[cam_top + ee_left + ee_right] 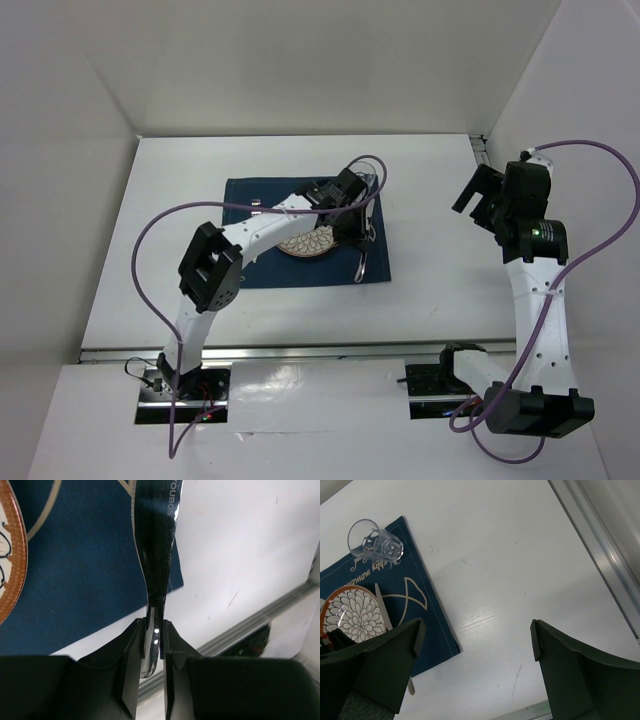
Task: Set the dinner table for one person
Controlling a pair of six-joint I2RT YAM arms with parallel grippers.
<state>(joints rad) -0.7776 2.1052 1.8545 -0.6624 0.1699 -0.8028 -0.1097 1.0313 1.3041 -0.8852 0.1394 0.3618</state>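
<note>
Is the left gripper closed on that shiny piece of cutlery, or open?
Shut on it: in the left wrist view the left gripper presses its fingers against both sides of the metal utensil, with no gap showing.

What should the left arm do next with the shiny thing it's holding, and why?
Probably ease it down flat and open the jaws. The left gripper is shut on the utensil by its handle, and it hangs over the mat's right edge beside the plate, where cutlery goes. Whether it touches the mat I cannot tell.
</note>
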